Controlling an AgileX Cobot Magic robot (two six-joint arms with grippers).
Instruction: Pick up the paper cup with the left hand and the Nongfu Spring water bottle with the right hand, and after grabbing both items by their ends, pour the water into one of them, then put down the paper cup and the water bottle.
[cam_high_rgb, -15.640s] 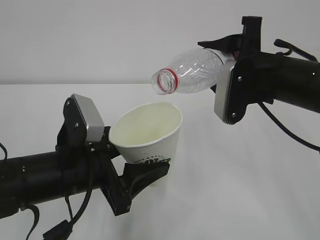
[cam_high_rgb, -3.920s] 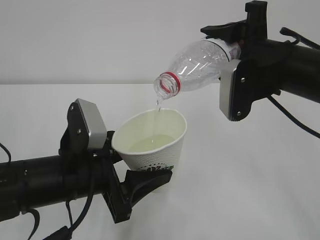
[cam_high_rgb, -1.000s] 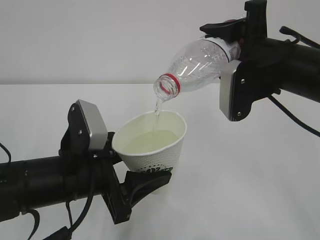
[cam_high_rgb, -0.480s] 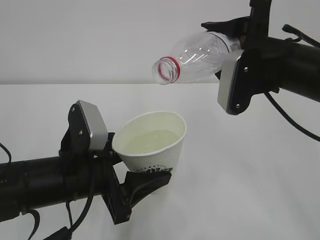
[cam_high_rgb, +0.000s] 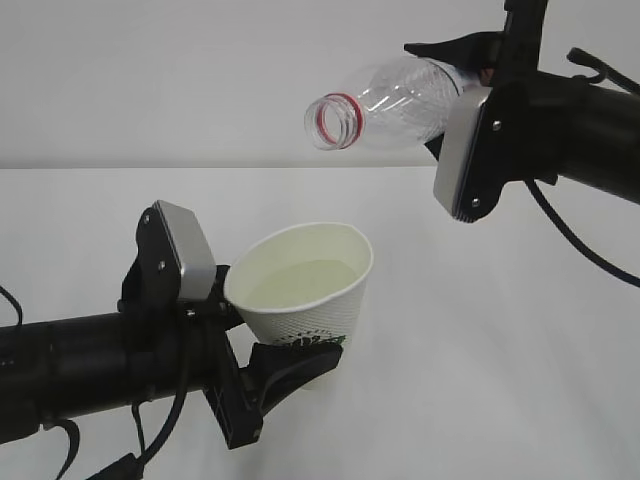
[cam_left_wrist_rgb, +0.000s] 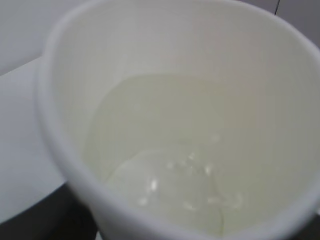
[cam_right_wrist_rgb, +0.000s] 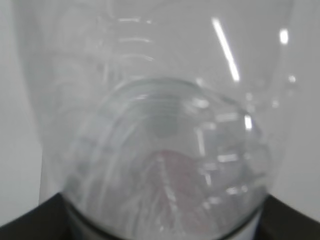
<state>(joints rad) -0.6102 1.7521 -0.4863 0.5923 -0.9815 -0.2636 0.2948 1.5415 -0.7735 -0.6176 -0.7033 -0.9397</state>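
Exterior view: the left claw (cam_high_rgb: 275, 345) grips the paper cup (cam_high_rgb: 305, 290) near its base, its jaws half hidden under the cup; pale water (cam_high_rgb: 300, 283) sits inside. At 1 o'clock above, the right claw (cam_high_rgb: 455, 70) clamps the Nongfu Spring water bottle (cam_high_rgb: 385, 100), label end hidden, open mouth level over the white tabletop (cam_high_rgb: 520, 360).

Left wrist: cup interior (cam_left_wrist_rgb: 200, 100), blurred, water (cam_left_wrist_rgb: 170, 185) glinting.

Right wrist: bottle (cam_right_wrist_rgb: 160, 125) fills the frame, blurry.

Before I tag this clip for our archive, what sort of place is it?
Probably a robot lab bench or test station: a bare white tabletop against a blank pale wall, with only two black robot arms holding a paper cup and a bottle.
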